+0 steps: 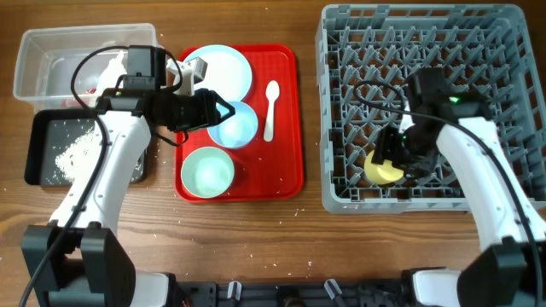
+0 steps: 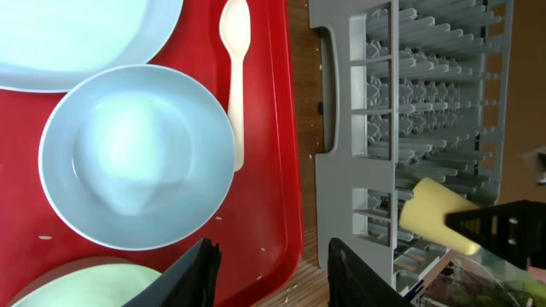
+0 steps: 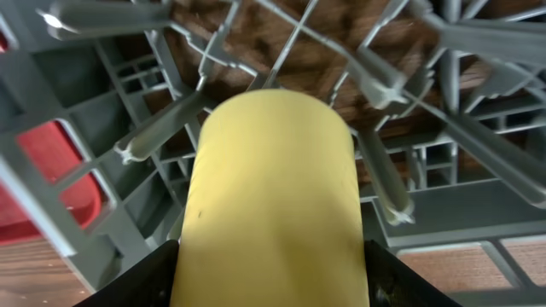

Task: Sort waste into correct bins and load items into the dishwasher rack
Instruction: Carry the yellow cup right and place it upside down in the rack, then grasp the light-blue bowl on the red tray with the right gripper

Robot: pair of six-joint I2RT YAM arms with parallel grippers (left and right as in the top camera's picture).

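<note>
The yellow cup (image 1: 384,168) is upside down among the pegs at the front of the grey dishwasher rack (image 1: 426,34). My right gripper (image 1: 397,153) is shut on the cup, which fills the right wrist view (image 3: 273,188). My left gripper (image 1: 223,115) is open and empty, above the small pale blue bowl (image 1: 239,126) on the red tray. In the left wrist view its fingers (image 2: 277,277) straddle the tray's right edge beside the bowl (image 2: 136,158). The pale blue plate (image 1: 220,66), mint-green bowl (image 1: 207,170) and white spoon (image 1: 270,107) also lie on the tray.
The red serving tray (image 1: 286,162) sits mid-table. The clear tub (image 1: 51,64) at the far left holds white paper, partly hidden by my left arm. The black tray (image 1: 43,153) holds rice (image 1: 72,149). Loose rice grains lie on the wood in front of the red tray.
</note>
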